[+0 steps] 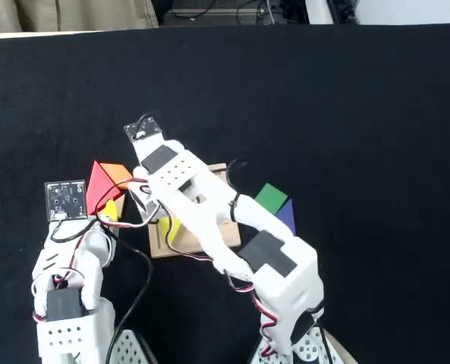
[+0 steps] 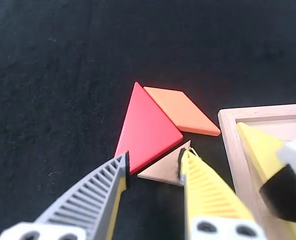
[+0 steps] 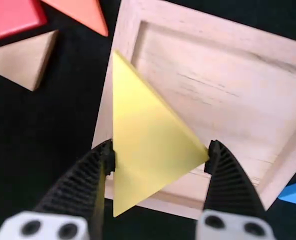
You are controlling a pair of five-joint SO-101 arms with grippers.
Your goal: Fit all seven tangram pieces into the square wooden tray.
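Gripping the yellow triangle (image 3: 143,130), your right gripper (image 3: 160,152) holds it tilted over the left rim of the wooden tray (image 3: 227,85); your left gripper (image 2: 152,160) hovers, jaws apart, above the red triangle (image 2: 145,127), left of the tray.

The tray (image 3: 212,85) is pale grainy wood, the yellow triangle (image 3: 148,145) smooth and matt, the table (image 1: 346,91) black cloth

tray (image 1: 157,244): mostly under right arm (image 1: 209,212), high view; cut by edge, both wrist views.
yellow triangle (image 1: 170,227): largely covered by same arm, high view.
blue piece (image 3: 295,193): clipped at edge, right wrist view.
wood triangle (image 2: 166,168): corner behind finger of left gripper (image 2: 153,157).
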